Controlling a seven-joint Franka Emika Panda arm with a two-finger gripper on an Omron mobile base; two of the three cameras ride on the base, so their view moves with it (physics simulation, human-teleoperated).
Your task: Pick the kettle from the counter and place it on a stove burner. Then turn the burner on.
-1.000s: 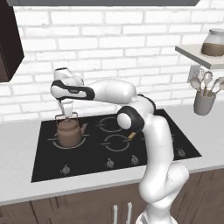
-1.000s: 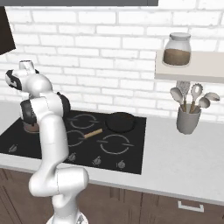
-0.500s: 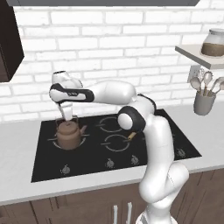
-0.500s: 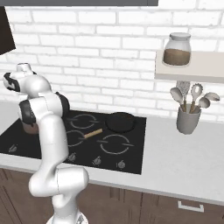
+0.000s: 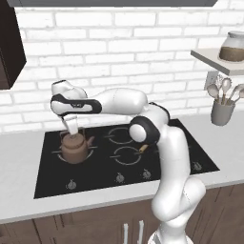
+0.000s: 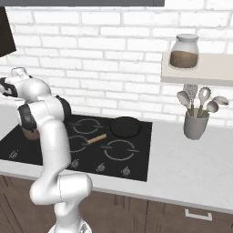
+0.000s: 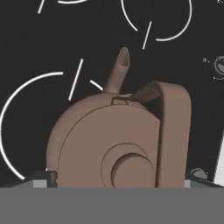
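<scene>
The brown kettle [image 5: 74, 148] stands upright on the left burner [image 7: 9, 107] of the black stove [image 5: 50, 183]. My gripper [image 5: 71, 127] hangs just above it, open, with a finger on either side of the arched handle and not clamping it. In the hand view the kettle [image 7: 109, 140] is seen from above, spout pointing up the frame, and a fingertip [image 7: 43, 178] shows at each lower corner. In the right base view the arm hides most of the kettle [image 6: 29, 134]. The pale counter [image 5: 19, 157] surrounds the stove.
A black frying pan [image 6: 126, 126] with a wooden handle [image 6: 97, 139] sits on a back burner. Small knobs [image 5: 119, 177] line the stove's front edge. A grey utensil holder [image 5: 221, 112] stands on the counter at the right, below a shelf with a jar [image 5: 233, 47].
The jaws have spread a little wider around the kettle's handle. The kettle has stayed where it is on the burner, and the hand has barely shifted.
</scene>
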